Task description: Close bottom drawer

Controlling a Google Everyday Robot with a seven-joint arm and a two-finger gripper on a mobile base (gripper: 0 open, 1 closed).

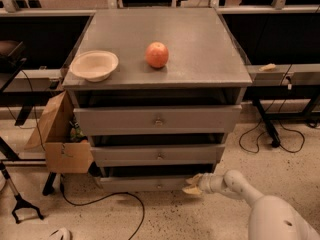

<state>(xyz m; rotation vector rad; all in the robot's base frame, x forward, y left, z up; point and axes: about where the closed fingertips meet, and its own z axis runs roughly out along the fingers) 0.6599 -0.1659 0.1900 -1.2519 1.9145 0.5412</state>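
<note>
The robot's hand [194,185], its grip wide open, rested at the right end of the bottom drawer [145,184], which stood slightly open and seemingly needed one straight push inward.

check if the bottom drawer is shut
Slightly open: the bottom drawer juts forward of the cabinet, with a dark gap above its front. The end effector is at the front's right end.
</note>
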